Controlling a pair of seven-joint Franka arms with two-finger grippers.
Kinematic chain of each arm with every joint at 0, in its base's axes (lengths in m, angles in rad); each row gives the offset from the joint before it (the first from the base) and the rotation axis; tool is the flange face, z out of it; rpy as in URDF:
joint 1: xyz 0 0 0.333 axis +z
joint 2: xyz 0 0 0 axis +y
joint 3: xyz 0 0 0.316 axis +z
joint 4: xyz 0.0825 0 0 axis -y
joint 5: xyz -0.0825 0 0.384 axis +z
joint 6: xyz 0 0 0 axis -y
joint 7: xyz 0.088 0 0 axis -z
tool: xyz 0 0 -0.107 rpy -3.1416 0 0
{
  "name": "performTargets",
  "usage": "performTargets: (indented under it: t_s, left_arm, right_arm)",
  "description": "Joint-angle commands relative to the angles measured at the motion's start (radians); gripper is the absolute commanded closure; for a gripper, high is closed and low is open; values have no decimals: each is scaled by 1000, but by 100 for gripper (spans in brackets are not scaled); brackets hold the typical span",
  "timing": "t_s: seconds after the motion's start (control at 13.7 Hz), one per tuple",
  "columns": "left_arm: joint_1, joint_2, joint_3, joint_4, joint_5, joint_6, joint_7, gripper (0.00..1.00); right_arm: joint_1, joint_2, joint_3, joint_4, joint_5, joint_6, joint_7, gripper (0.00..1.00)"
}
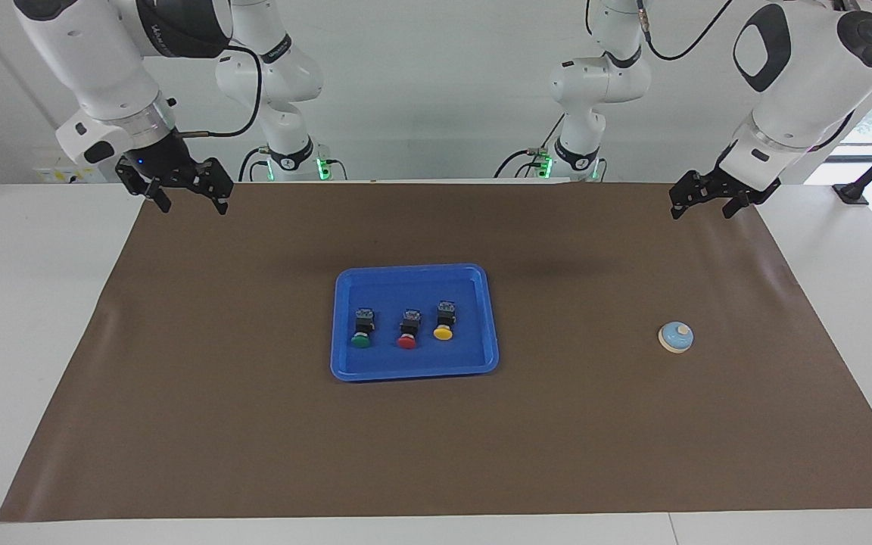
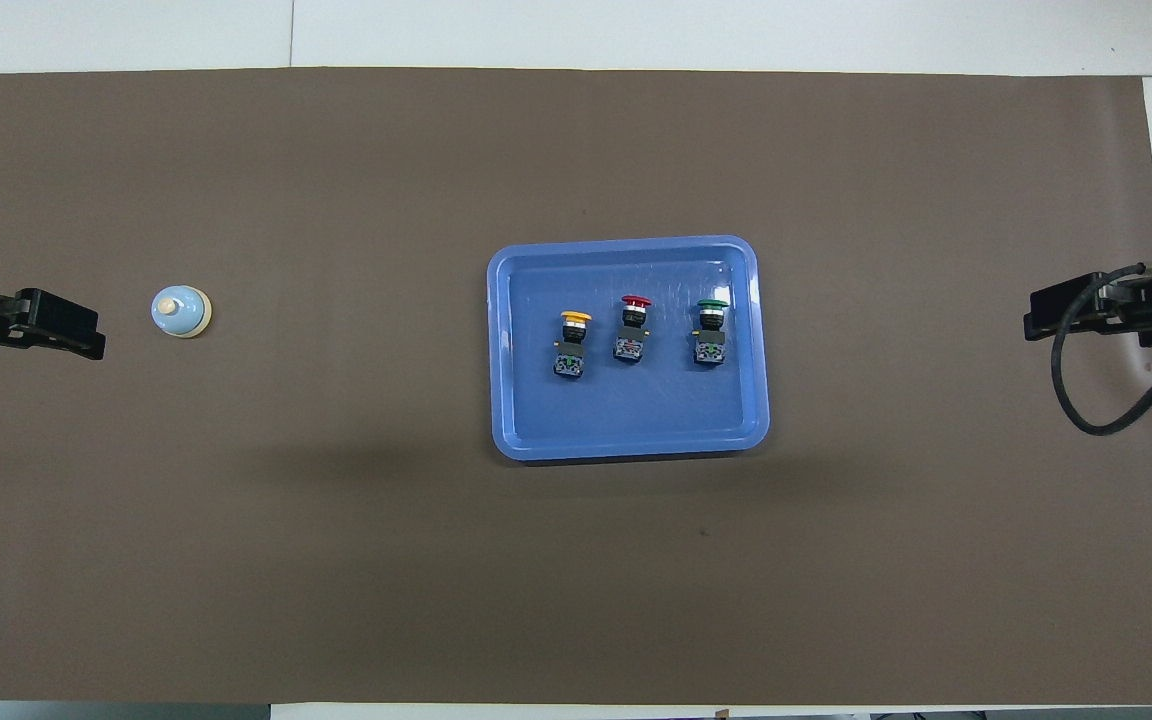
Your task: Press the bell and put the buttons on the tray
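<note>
Green, red and yellow buttons [image 1: 406, 329] lying in blue tray [image 1: 415, 276] mid-worktop, bell [image 1: 676, 337] toward left arm's end, left claw [image 1: 699, 203] and right claw [image 1: 188, 195] raised over mat [image 1: 254, 424] ends, both spread apart, empty

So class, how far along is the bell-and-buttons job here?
Done: the green button, red button and yellow button lie in the blue tray. In hand: nothing; the left gripper and right gripper are open. Whether the bell was pressed cannot be told.
</note>
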Motion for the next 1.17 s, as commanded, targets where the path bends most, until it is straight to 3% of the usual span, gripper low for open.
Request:
performTargets:
  t_s: [0.0, 1.09]
  left_arm:
    - [-15, -4, 6, 6, -11, -7, 7, 0]
    - [-10, -4, 9, 12, -13, 38, 2, 0]
  right_arm:
    - [-9, -23, 9, -23, -10, -4, -8, 0]
    - [-9, -23, 9, -21, -10, -4, -8, 0]
